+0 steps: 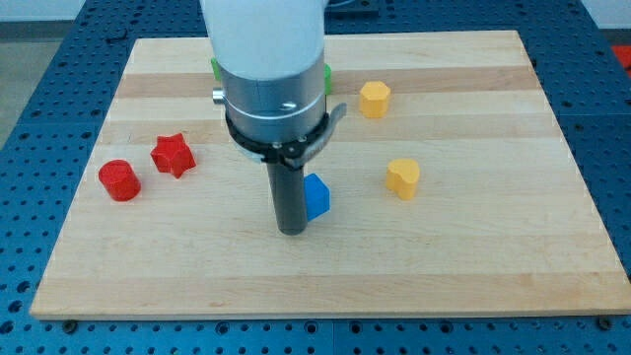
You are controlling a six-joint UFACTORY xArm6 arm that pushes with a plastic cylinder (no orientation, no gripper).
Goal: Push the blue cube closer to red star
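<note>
The blue cube (316, 197) sits near the board's middle, partly hidden by my rod. My tip (290, 231) rests on the board against the cube's lower left side. The red star (172, 155) lies at the view's left, well apart from the cube. The arm's wide grey body covers the board's upper middle.
A red cylinder (119, 180) lies left of the red star. A yellow hexagon block (374, 99) and a yellow heart block (402, 177) lie on the right. Green blocks (324, 75) peek out behind the arm. The other blue block is hidden.
</note>
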